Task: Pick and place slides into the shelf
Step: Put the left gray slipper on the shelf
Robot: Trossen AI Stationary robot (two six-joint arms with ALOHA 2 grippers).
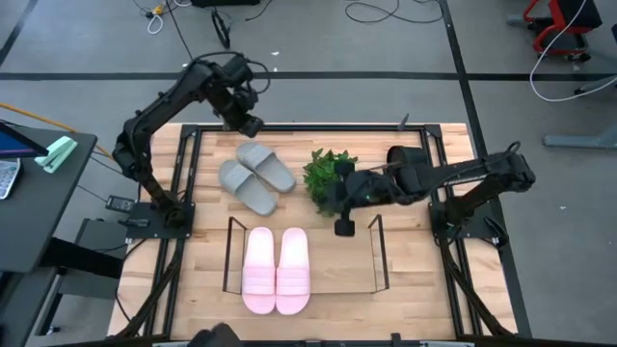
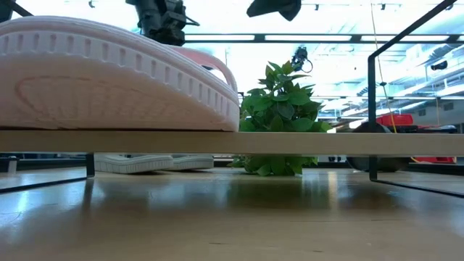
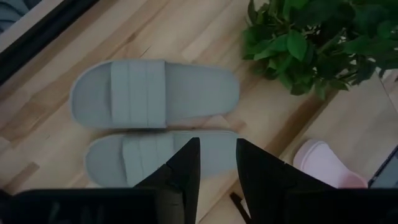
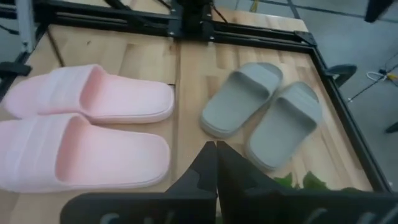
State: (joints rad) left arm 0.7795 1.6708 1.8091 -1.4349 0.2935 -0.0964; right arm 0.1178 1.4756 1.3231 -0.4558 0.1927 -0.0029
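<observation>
1. Halfway there: the pink pair [image 1: 276,271] lies side by side inside the shelf [image 1: 229,253], filling its left half, with the right half of the rack bare. The right wrist view shows both pink slides flat, straps up.

2. Still to go: the grey pair [image 1: 254,174] rests on the table [image 1: 424,280] beyond the shelf, well apart from it and just beside the plant [image 1: 328,175]. The two grey slides lie touching each other, angled across the boards, neither one lifted.

3. The left gripper [image 3: 217,163] hangs above the grey pair near the table's far edge. Its two dark fingers stand slightly apart with a narrow gap between them and nothing held; from its own wrist view the nearer grey slide [image 3: 158,157] sits right under the tips, so my guess is this arm is lined up for the next pick.

4. The right gripper [image 1: 344,224] reaches in over the middle of the table, between the plant and the shelf's right frame. Its fingers are pressed together and empty, as its wrist view shows.

5. From table height the sole of a pink slide [image 2: 119,80] fills the left half of the shelf's bar, with the plant and the grey soles behind it.

6. Judged from how things lie: two of four slides placed, two left, and room for them on the shelf's right side.
</observation>
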